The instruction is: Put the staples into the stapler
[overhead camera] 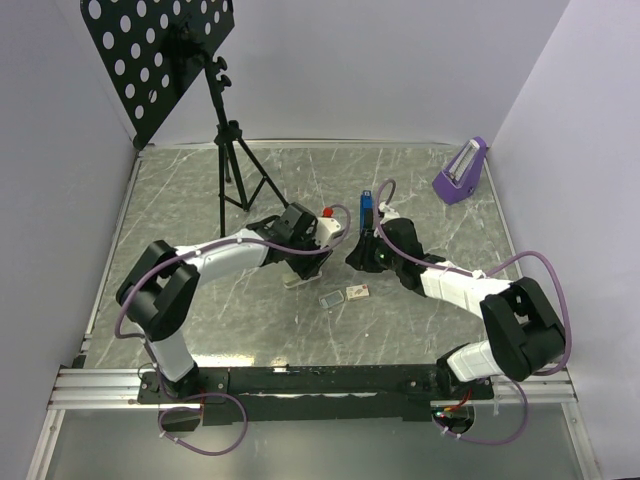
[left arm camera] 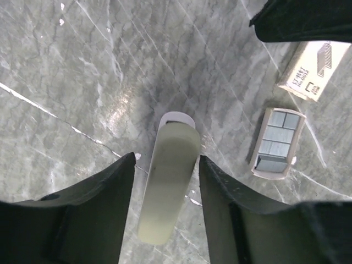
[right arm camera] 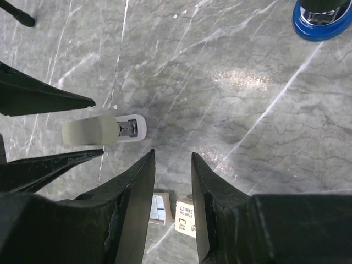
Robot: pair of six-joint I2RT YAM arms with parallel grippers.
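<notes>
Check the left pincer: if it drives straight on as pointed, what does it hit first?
Probably the pale stapler, which lies between the open fingers of the left pincer. The fingertips may reach the table either side of it at about the same time; depth is unclear.

the grey marble-patterned counter (overhead camera: 260, 330) is streaked with thin white veins. the small pale cardboard staple box (left arm camera: 312, 69) bears reddish print. the tiny pale grey plastic tray (left arm camera: 269, 174) holds blue-grey staple strips (left arm camera: 278, 135). the long plastic stapler (left arm camera: 168, 181) is creamy off-white. another glossy plastic stapler (right arm camera: 322, 19) is bright blue, the wedge-shaped object (overhead camera: 462, 172) is purple, and the perforated metal stand panel (overhead camera: 150, 55) is black, dotted with round holes.
</notes>
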